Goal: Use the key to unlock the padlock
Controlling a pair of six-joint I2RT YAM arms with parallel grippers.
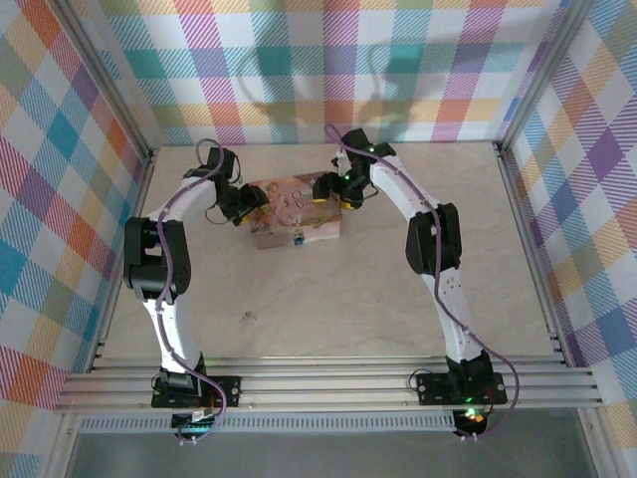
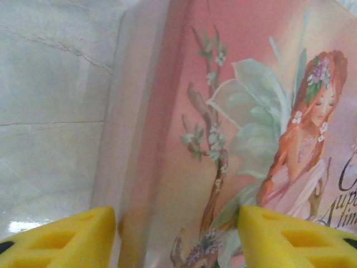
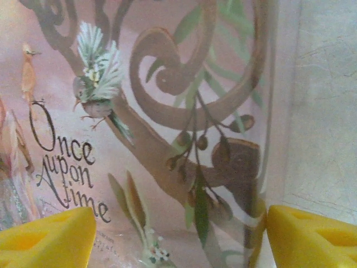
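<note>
Top external view: a pink box (image 1: 297, 211) lies on the worktop (image 1: 398, 299), with the left jaws at its left end and the right jaws at its right end. The padlock (image 1: 298, 240), a blue speck, sits against the box's near side. It is between the 2 sets of jaws and a little closer to the arm bases than either. It touches the box. The key (image 1: 247, 318) lies on the bare worktop, well apart from both jaws, toward the bases and more on the left jaws' side.

Left wrist view: the left jaws stand wide and hold nothing. Their 2 yellow pads (image 2: 61, 241) straddle the box's edge. 1 pad is over the worktop just beside the box's side wall, and the other is over the printed lid with the red-haired fairy. I cannot tell if either pad touches the box.

Right wrist view: the right jaws are also wide and empty. 1 pad (image 3: 47, 237) hangs over the lid below the words "Once upon a time". The other is past the box's edge, so that edge lies between them.
</note>
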